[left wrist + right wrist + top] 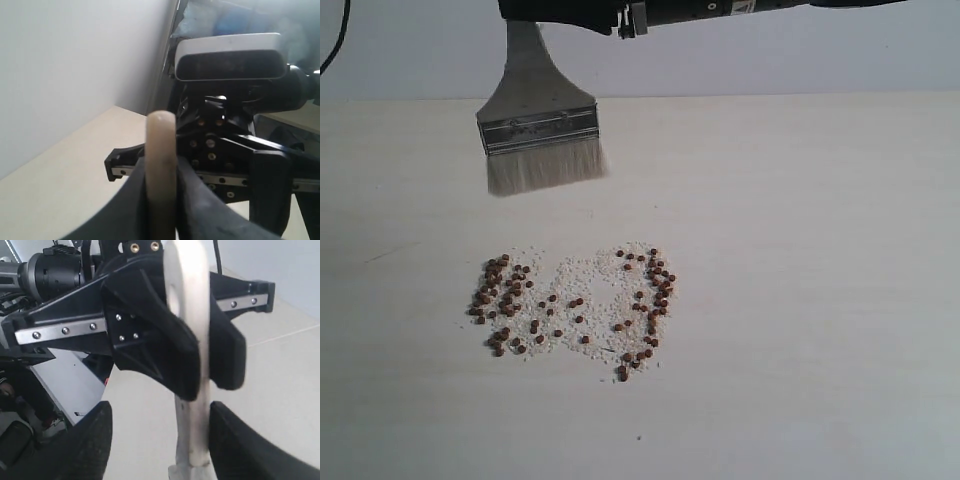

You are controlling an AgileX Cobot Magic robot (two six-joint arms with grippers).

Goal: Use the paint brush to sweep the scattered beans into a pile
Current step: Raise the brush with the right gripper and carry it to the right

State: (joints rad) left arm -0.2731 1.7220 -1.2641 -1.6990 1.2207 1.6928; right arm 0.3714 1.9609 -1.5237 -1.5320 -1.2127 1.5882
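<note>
Left end effector: clamped on brush handle.
Right end effector: half open, holding nothing.
Brush: aloft, 11 o'clock of beans.
Risk: handle twisting in grip, flicking beans.

Soft, even light is falling on the pale bench, bright overall. The beans are casting only tiny shadows, and the exterior view is reading sharp. Both wrist views are blurring up close: the paint brush handle is smearing soft, and the backgrounds are hazing out.
</note>
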